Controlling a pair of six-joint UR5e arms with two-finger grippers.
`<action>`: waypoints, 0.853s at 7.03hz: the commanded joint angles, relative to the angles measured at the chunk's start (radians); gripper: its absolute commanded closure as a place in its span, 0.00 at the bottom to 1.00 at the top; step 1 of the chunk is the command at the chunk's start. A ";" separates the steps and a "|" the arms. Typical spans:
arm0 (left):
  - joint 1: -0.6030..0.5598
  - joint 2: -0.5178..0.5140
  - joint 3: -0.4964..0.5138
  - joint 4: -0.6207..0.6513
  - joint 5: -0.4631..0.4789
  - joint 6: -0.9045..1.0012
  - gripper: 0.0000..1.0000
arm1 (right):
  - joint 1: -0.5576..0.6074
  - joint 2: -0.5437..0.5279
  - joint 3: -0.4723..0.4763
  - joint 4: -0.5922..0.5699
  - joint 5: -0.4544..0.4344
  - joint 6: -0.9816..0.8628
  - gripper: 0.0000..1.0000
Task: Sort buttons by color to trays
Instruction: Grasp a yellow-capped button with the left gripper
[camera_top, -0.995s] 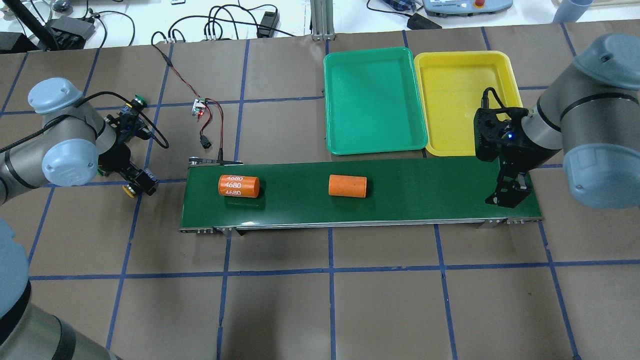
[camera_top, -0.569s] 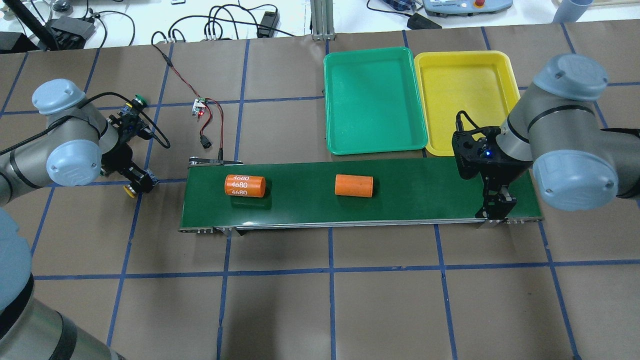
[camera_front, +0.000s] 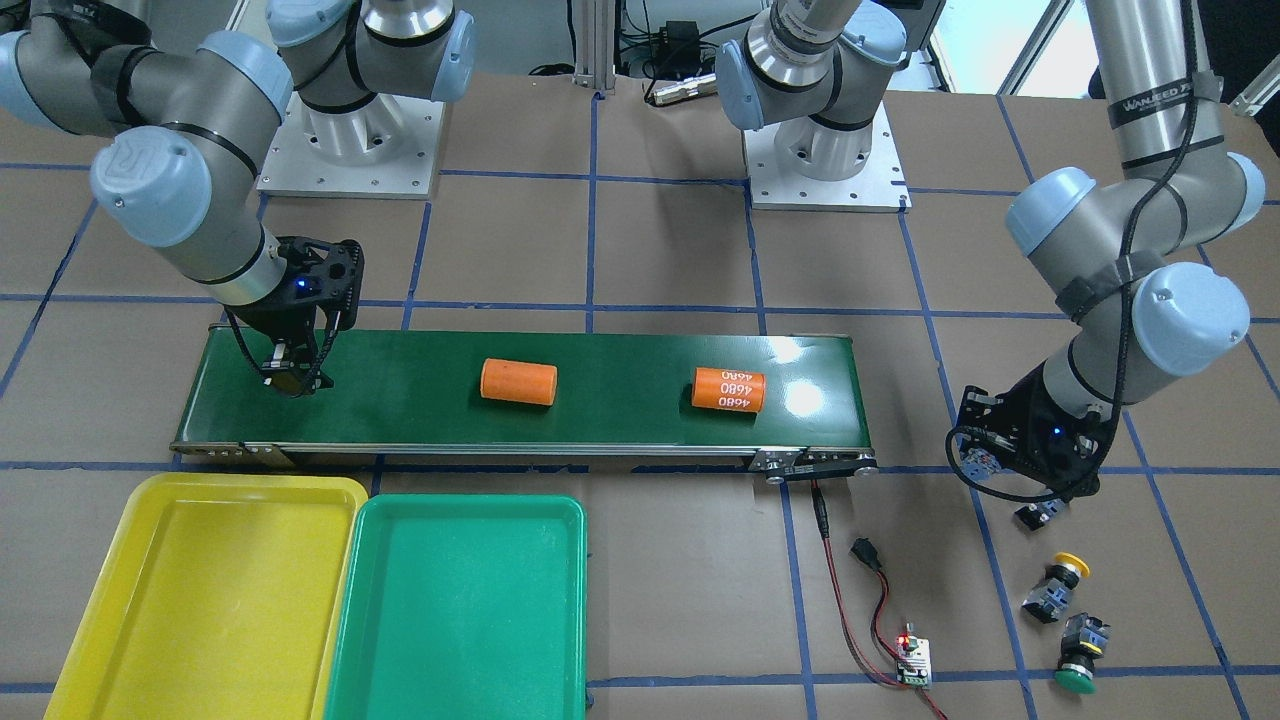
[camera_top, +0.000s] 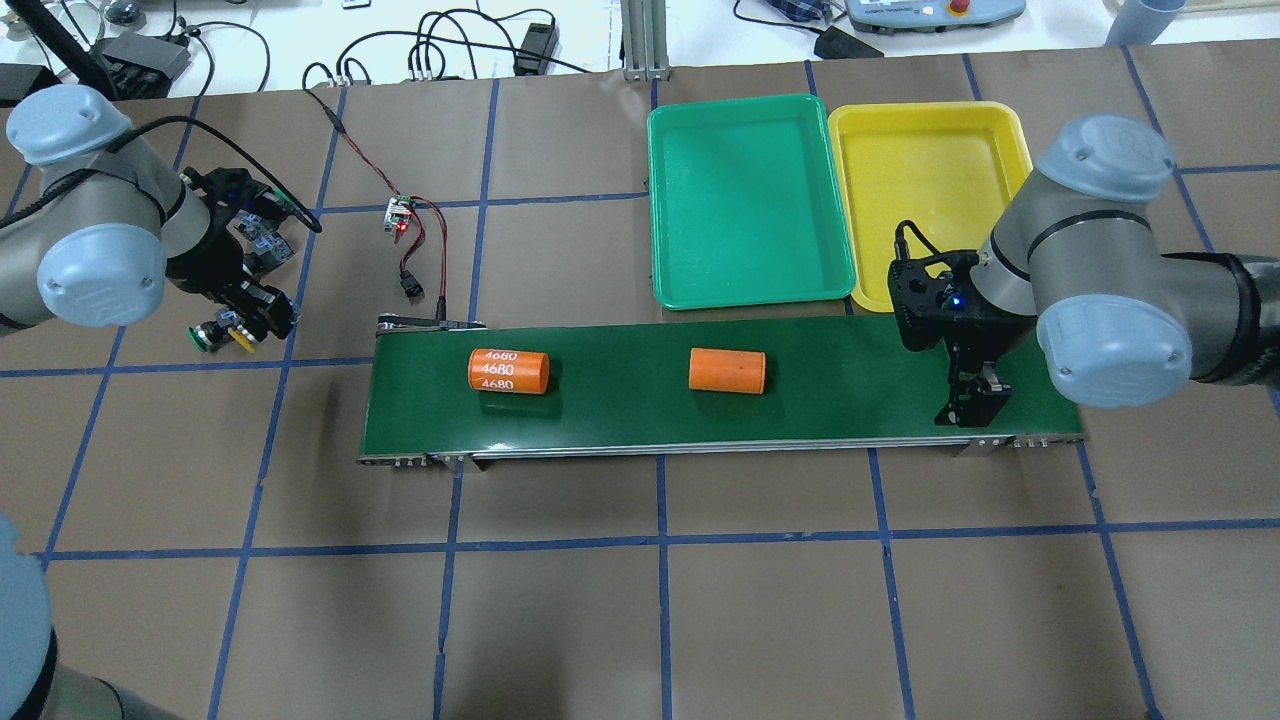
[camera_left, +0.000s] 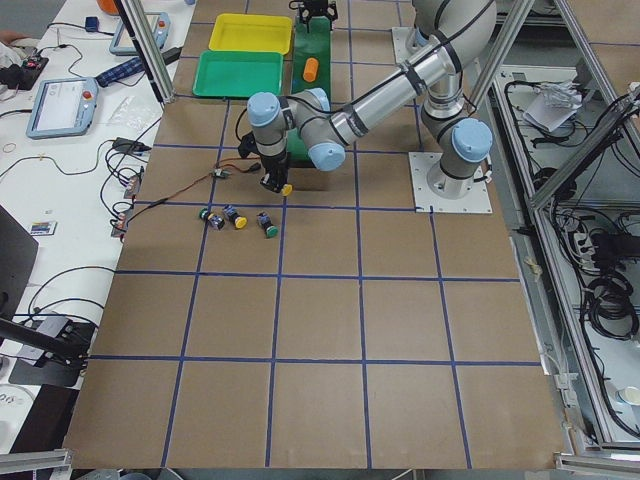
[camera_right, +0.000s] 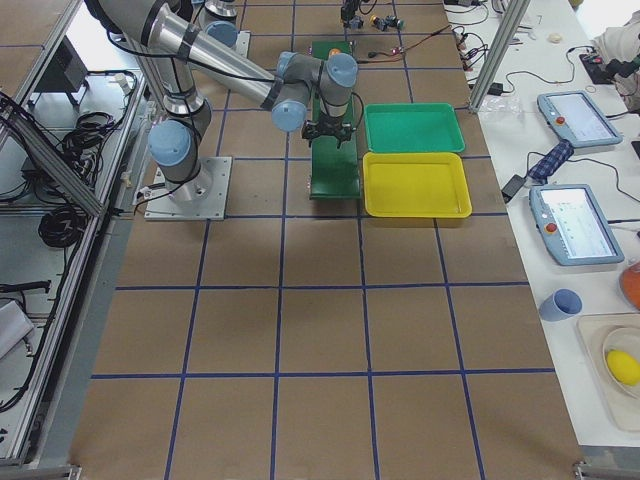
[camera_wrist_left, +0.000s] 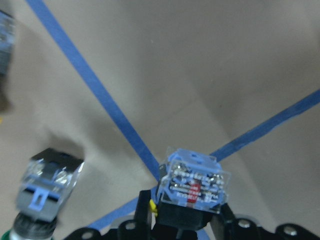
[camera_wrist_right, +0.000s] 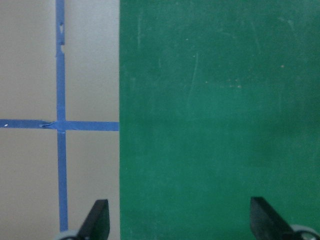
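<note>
My left gripper (camera_top: 252, 326) is shut on a yellow button (camera_wrist_left: 194, 184), whose grey-blue contact block faces the wrist camera. It hangs just above the brown table, left of the belt. A green button (camera_wrist_left: 44, 192) lies close beside it. Another yellow button (camera_front: 1054, 590) and a green one (camera_front: 1078, 652) lie farther out on the table. The green tray (camera_top: 750, 200) and the yellow tray (camera_top: 930, 190) sit side by side beyond the belt, both empty. My right gripper (camera_top: 972, 405) stands open over the belt's right end with nothing between its fingers (camera_wrist_right: 97, 220).
Two orange cylinders (camera_top: 508, 371) (camera_top: 727, 370) lie on the long dark green conveyor belt (camera_top: 850, 390). A small circuit board with red and black wires (camera_top: 400, 215) lies left of the trays. Cables and devices line the far table edge.
My left gripper has carried the yellow button up and away from the belt's left end. My right gripper has shifted left over the belt end. Both orange cylinders have moved right.
</note>
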 joint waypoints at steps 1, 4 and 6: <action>-0.106 0.080 -0.001 -0.076 -0.013 -0.373 1.00 | 0.011 0.010 -0.002 -0.052 0.029 0.117 0.00; -0.211 0.111 -0.088 -0.095 -0.022 -0.722 1.00 | 0.013 0.011 -0.002 -0.053 0.022 0.037 0.00; -0.212 0.125 -0.138 -0.080 -0.020 -0.758 1.00 | 0.013 0.011 -0.002 -0.053 0.022 0.031 0.00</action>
